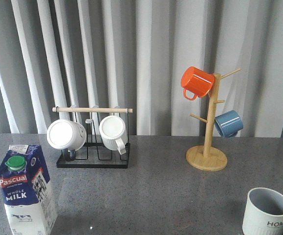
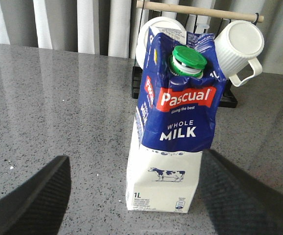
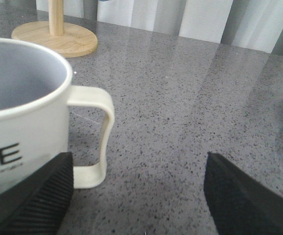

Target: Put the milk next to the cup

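Left claw (image 2: 134,196) released, straddling the tall blue-and-white gable-top milk carton (image 2: 173,122) near the counter's (image 1: 156,191) front-left corner; clamp high, squarely.

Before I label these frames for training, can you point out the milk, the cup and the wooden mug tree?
milk (image 2: 178,128), left wrist view, on the blue front panel.
cup (image 1: 264,218), front view, on its ribbed outer wall.
wooden mug tree (image 1: 208,120), front view, on the upright post.

Soft, even light fills all views. The glossy bench (image 2: 58,98) carries pale streaks of curtain (image 1: 146,49) reflection. Shadows are faint. In the wrist views, the near dark fingers (image 3: 38,200) look blurred.
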Controlling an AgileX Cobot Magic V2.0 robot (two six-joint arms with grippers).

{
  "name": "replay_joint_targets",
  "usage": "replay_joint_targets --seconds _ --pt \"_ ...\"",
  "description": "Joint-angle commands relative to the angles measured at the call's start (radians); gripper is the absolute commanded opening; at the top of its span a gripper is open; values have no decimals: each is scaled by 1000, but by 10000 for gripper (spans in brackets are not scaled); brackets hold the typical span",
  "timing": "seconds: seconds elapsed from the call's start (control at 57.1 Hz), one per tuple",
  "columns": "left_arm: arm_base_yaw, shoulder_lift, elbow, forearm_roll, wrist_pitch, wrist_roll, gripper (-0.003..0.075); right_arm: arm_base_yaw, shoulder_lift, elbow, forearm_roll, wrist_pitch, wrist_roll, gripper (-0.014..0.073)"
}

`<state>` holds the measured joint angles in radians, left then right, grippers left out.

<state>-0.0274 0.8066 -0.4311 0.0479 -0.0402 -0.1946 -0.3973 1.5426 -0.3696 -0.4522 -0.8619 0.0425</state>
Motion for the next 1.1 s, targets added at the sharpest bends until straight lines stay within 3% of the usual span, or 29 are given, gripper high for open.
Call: replay_joint_targets --seconds 0.0,0.525,0.806,0.928,1.086 --pt "-9 -2 -35 -1 -75 -1 535 -7 -11 -44 9 -87 -4 535" --pt "-9 -2 -35 -1 -75 -1 535 -3 115 -126 -37 -114 4 535" --pt "-9 -2 -35 -1 -75 -1 535 -3 188 -195 -53 -122 87 512" --pt "-9 -2 -35 -1 -75 -1 535 -3 214 -213 -126 -151 107 396" --pt "-9 -2 -35 -1 -75 -1 535 -3 225 -213 -260 -223 107 103"
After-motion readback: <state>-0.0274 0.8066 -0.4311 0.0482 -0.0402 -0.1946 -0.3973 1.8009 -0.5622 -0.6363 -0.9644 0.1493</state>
